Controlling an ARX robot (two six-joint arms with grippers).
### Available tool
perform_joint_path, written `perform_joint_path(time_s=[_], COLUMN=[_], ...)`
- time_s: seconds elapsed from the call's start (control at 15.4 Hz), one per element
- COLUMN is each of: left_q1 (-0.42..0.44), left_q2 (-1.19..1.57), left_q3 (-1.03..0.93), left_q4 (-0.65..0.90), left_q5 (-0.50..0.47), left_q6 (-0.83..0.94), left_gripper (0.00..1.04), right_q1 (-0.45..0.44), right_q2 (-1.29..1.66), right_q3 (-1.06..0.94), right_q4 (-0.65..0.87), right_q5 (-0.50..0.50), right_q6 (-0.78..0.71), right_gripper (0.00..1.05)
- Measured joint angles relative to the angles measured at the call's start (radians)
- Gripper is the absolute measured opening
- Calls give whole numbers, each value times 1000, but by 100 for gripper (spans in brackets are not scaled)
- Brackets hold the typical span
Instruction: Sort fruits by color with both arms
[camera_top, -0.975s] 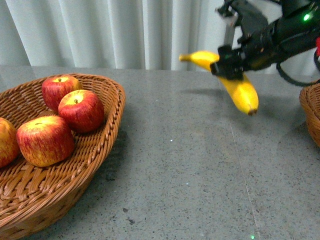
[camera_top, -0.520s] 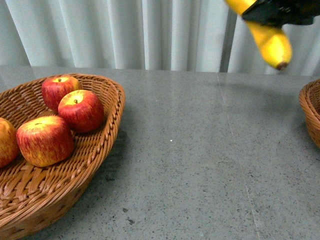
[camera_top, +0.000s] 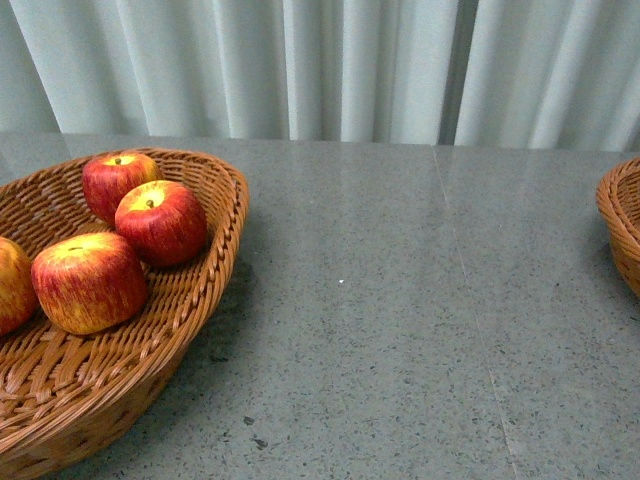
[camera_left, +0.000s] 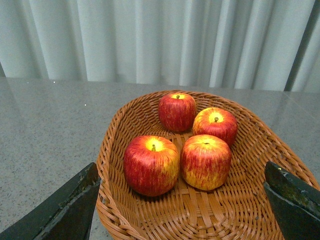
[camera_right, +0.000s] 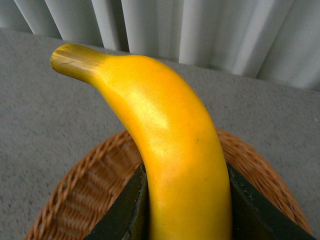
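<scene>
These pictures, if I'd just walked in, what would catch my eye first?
Probably the big yellow banana, clamped between the right arm's black jaws above a wicker basket. Next, four red apples sitting together in another wicker basket on the grey table, with the left arm's jaws spread wide over them.

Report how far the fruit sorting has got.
Done: four apples sit together in the left basket. The left claw hangs open over them, holding nothing. In hand: the right claw grips a banana above the other basket, which looks bare in the part shown. Left: set that banana down. No other banana shows in these views.
</scene>
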Motion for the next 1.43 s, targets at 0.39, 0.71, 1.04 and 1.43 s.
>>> perform_joint_path(time_s=[0.39,0.71,1.04,1.43], left_q1=[0,0,0,0], left_q2=[0,0,0,0], left_q3=[0,0,0,0], left_q4=[0,0,0,0], left_q5=[0,0,0,0], left_q6=[0,0,0,0], left_gripper=[98,98,98,98], right_q1=[-82,-82,-90,-6], right_q2=[-57,-185,-416,-1027], right_q3=[-121,-119,-245,-743], right_q4=[-44,-3,233,186], right_q5=[11,-93,-227,190], right_q6=[-185,-109,177,254], right_gripper=[64,98,98,42])
